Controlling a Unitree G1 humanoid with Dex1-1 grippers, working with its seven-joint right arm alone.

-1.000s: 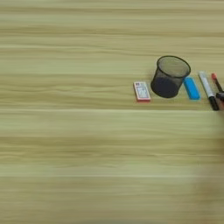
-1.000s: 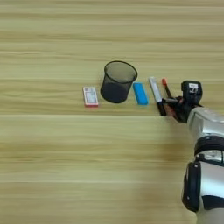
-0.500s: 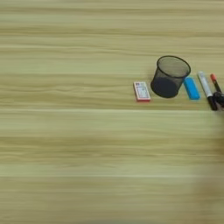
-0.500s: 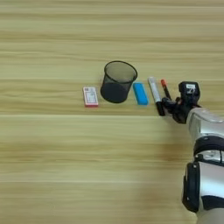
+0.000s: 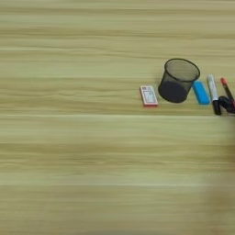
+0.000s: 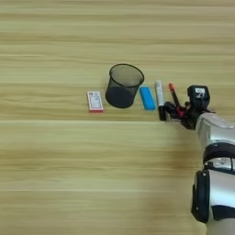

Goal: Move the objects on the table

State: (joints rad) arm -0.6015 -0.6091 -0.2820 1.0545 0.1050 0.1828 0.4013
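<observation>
Near the table's [image 6: 55,174] right edge: right gripper [image 6: 176,111] at the red-and-black pen [image 6: 173,94].
Silver forearm [image 6: 215,137] rises from the bottom edge; jaws open around the pen's lower end.

Looks like an office or lab desk setup — wide light wood-grain table [image 5: 69,151] filling the view. Stationery gives it away: a black mesh pen cup [image 6: 123,86], a white marker [image 6: 159,95], a red-and-black pen [image 6: 175,96], a blue eraser-like block [image 6: 147,98] — all in one row.

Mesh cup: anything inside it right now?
Nothing shows inside the mesh cup: through the open rim, only its dark bottom. The near wall hides part of the floor, so something lying flat there can't be excluded.
</observation>
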